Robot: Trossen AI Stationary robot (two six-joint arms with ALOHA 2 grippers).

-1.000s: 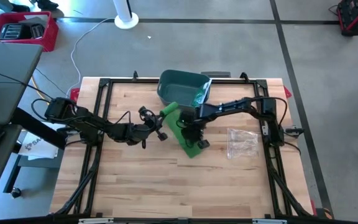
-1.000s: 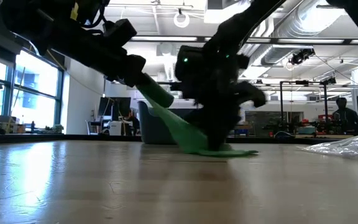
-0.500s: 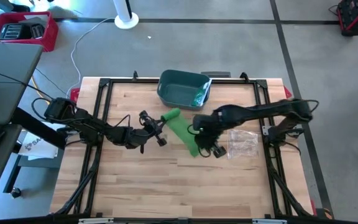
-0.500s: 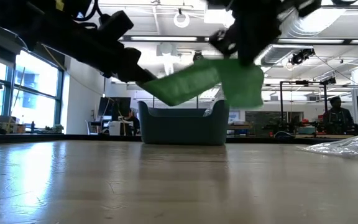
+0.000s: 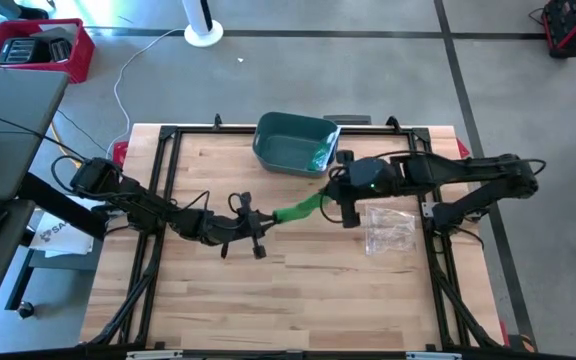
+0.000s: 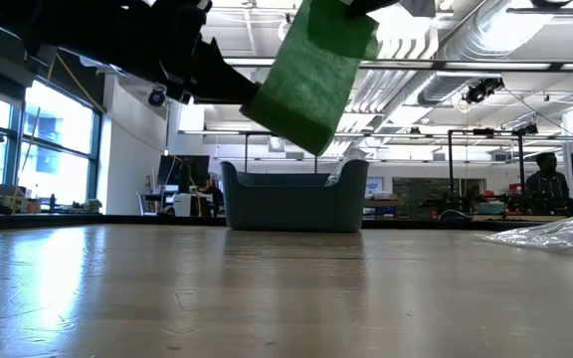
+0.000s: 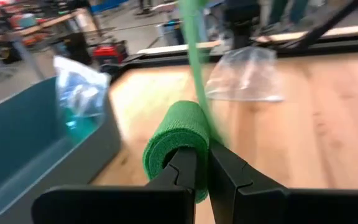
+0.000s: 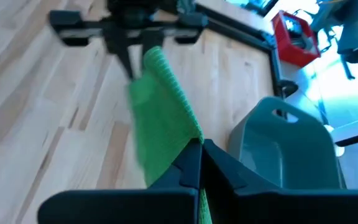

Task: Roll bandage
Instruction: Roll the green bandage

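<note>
The green woven bandage (image 5: 300, 209), partly wound into a roll and partly a loose strip, hangs in the air between the two grippers, clear of the pale wooden tabletop (image 5: 268, 290). The left gripper (image 7: 202, 163) has its dark fingers pinched narrow on the rolled end, which sits right at its fingertips in its own wrist view. The right gripper (image 8: 200, 159) is clamped tight on the free end of the strip, and the cloth runs away from its fingertips toward the left gripper opposite. In the low view the strip hangs high above the table as a broad tilted band.

The step in hand looks like tensioning: the tail is pulled out from the roll so it can be wound on. The next move probably calls for the left gripper to turn the roll while the right keeps the strip taut and feeds it in without twisting.

A grey-blue plastic tub (image 5: 294, 143) stands just beyond the right gripper, and a clear crumpled plastic bag (image 5: 390, 229) lies near it on the table. No brand, label or writing can be read anywhere.
</note>
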